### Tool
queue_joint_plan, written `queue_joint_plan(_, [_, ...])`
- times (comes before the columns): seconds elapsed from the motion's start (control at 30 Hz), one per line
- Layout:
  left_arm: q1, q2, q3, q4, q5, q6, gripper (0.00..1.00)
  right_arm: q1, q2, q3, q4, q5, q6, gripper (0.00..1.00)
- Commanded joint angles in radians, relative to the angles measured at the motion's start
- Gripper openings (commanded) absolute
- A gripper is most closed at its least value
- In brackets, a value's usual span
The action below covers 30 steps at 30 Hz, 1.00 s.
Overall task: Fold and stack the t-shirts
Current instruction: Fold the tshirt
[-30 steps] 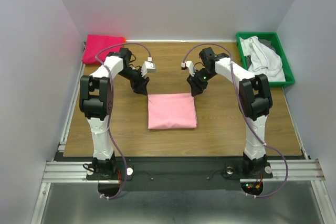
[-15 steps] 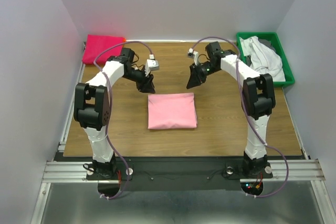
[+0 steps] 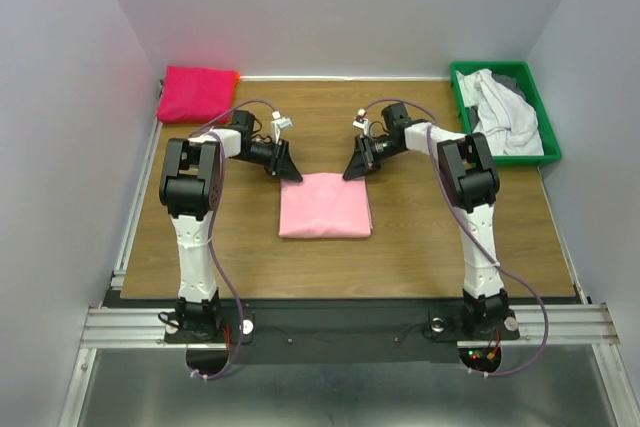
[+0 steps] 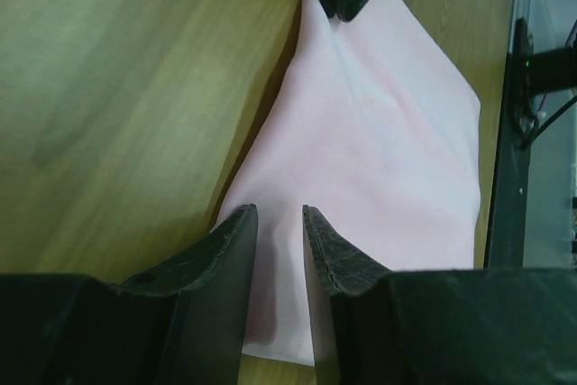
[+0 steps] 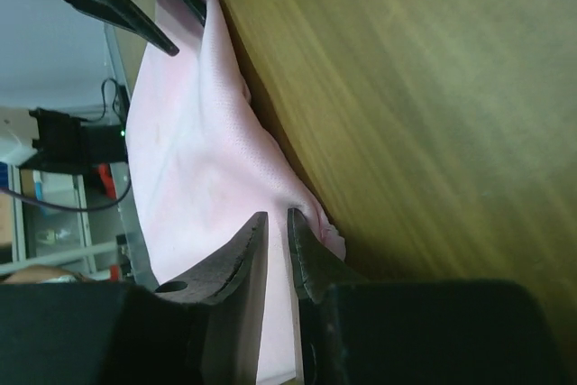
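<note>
- Has only the pink shirt (image 3: 325,209) nearward of the claws: folded to a rough square, flat on the table (image 3: 430,237), its body reaching from both claws back toward the arm bases.
- Sets the left claw (image 3: 291,171) on the far left corner of that shirt, jaws drawn close with a narrow gap and pink cloth showing in it. Cannot tell from the wrist view whether the cloth is truly nipped.
- Pinches the far right corner with the right claw (image 3: 352,169), jaws almost together, cloth puckered at the tips.
- Spans the shirt's far edge claw to claw, crosswise to the arms, with that edge seemingly raised a little off the wood.
- Likely calls next for a matched lift and carry, with the cloth trailing nearward from both claws and neither arm the nearer: one corner each.
- Risks a skewed or dropped corner if the left pinch proves loose.
- Leaves the magenta shirt (image 3: 197,93) well beyond and outward of the left claw, at the far left corner; probably the stack's place, so closer to the left arm.
- Leaves the bin (image 3: 548,147) well outward of the right claw and a little beyond it, with a white shirt (image 3: 497,107) and something grey heaped inside, unfolded.
</note>
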Motion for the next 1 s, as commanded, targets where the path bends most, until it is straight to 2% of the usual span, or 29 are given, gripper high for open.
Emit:
queue_joint_plan(0.0, [0.043, 0.066, 0.071, 0.113, -0.054, -0.150, 0.39, -0.017, 0.033, 0.058, 0.126, 0.064, 0.118, 0.21])
queue_joint_plan(0.1, [0.057, 0.022, 0.080, 0.125, -0.042, -0.176, 0.40, -0.037, 0.026, 0.118, 0.124, 0.101, 0.129, 0.22])
queue_joint_plan(0.2, [0.060, -0.107, 0.054, 0.134, -0.040, -0.194, 0.41, -0.052, -0.054, 0.168, 0.123, 0.104, 0.151, 0.27])
queue_joint_plan(0.23, [0.058, -0.144, 0.034, 0.147, -0.028, -0.211, 0.42, -0.052, -0.084, 0.162, 0.123, 0.118, 0.141, 0.32])
queue_joint_plan(0.3, [0.058, -0.225, -0.061, 0.192, -0.019, -0.264, 0.42, -0.052, -0.172, 0.122, 0.124, 0.112, 0.157, 0.38])
queue_joint_plan(0.33, [0.054, -0.291, -0.140, 0.261, -0.010, -0.338, 0.44, -0.045, -0.198, 0.104, 0.127, 0.088, 0.186, 0.39])
queue_joint_plan(0.5, [-0.001, -0.384, -0.337, 0.462, 0.019, -0.556, 0.45, 0.043, -0.302, -0.137, 0.196, 0.044, 0.259, 0.40])
queue_joint_plan(0.53, [-0.018, -0.393, -0.364, 0.554, 0.019, -0.599, 0.45, 0.079, -0.310, -0.163, 0.242, 0.028, 0.293, 0.40])
queue_joint_plan(0.57, [-0.047, -0.393, -0.416, 0.608, 0.018, -0.683, 0.45, 0.095, -0.307, -0.183, 0.258, 0.023, 0.302, 0.40])
queue_joint_plan(0.63, [-0.072, -0.373, -0.449, 0.727, 0.003, -0.757, 0.45, 0.132, -0.278, -0.213, 0.275, 0.026, 0.307, 0.39])
queue_joint_plan(0.73, [-0.080, -0.306, -0.463, 0.757, -0.045, -0.803, 0.45, 0.141, -0.222, -0.241, 0.321, 0.031, 0.341, 0.39])
queue_joint_plan(0.9, [-0.014, -0.152, -0.408, 0.671, -0.114, -0.766, 0.45, 0.133, -0.125, -0.223, 0.328, 0.116, 0.319, 0.38])
queue_joint_plan(0.97, [0.009, -0.115, -0.318, 0.583, -0.157, -0.705, 0.45, 0.110, -0.089, -0.180, 0.328, 0.155, 0.315, 0.37])
